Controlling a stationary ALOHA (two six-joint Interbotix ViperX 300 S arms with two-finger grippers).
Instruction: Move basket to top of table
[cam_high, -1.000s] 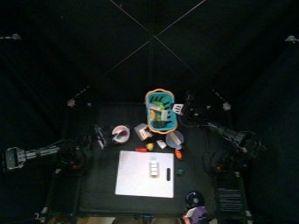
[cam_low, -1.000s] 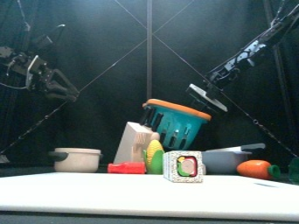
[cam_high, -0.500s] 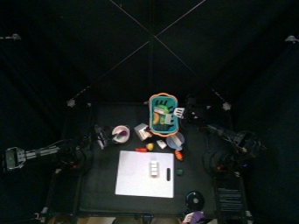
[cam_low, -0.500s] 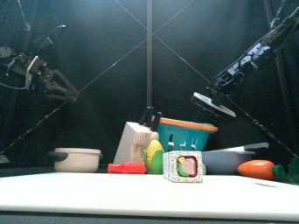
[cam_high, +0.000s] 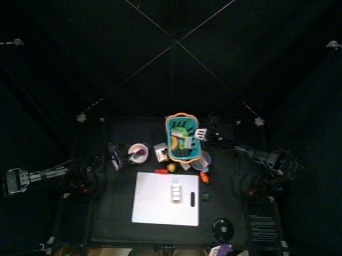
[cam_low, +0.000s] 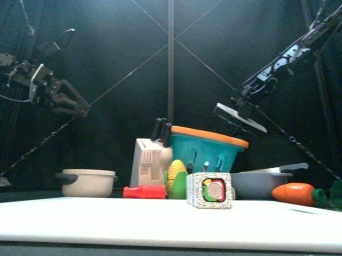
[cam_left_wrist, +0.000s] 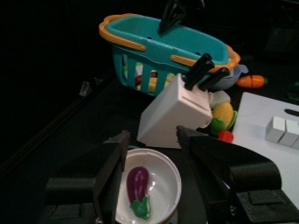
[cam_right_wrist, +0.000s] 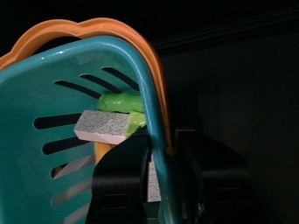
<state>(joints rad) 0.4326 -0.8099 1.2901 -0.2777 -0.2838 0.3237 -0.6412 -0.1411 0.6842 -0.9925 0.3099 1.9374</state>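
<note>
Basket lower, nearer than before

Teal basket with orange rim; black table.

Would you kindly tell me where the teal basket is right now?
In the top view the basket sits near the table's middle, gripped at its rim by the right gripper, just behind the white block in the front view.

White sheet laid at front; white bowl with purple eggplant inside seen beside white block; orange carrot at right.
</note>
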